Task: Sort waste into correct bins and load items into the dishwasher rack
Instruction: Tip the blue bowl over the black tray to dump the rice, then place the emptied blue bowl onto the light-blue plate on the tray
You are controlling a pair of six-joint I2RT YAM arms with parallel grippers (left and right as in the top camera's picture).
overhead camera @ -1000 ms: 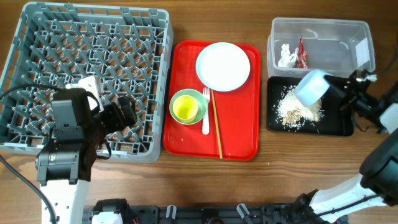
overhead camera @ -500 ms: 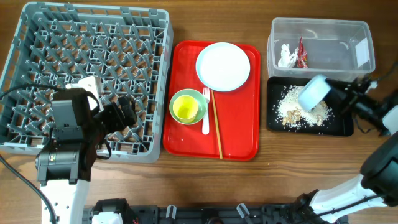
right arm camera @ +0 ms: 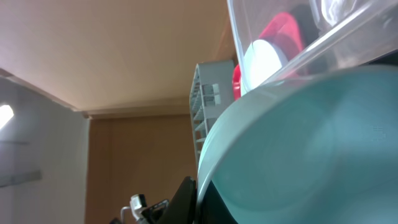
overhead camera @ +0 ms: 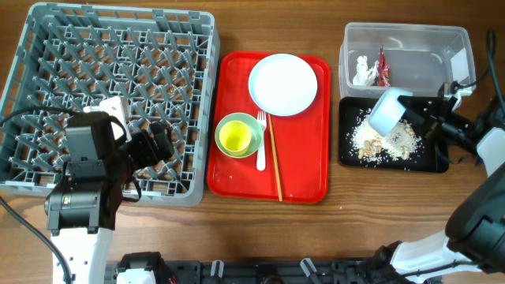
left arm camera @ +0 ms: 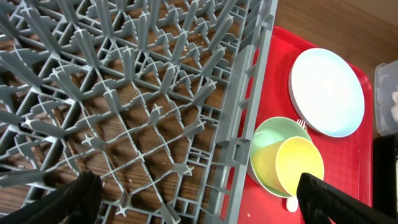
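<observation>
— One bowl [overhead camera: 390,111] is hanging tilted over the right-hand tray [overhead camera: 432,162], the right gripper [overhead camera: 413,118] pinching its rim.
— If it's swinging wide, crumbs [overhead camera: 379,142] are missing the tray. The left gripper [overhead camera: 160,143] is idling, spread, over the rack [overhead camera: 118,47].

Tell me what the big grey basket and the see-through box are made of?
The grey rack looks like moulded matte plastic: thin lattice walls and pegs in one piece. The clear tub seems glossy plastic: you see through its walls.
</observation>
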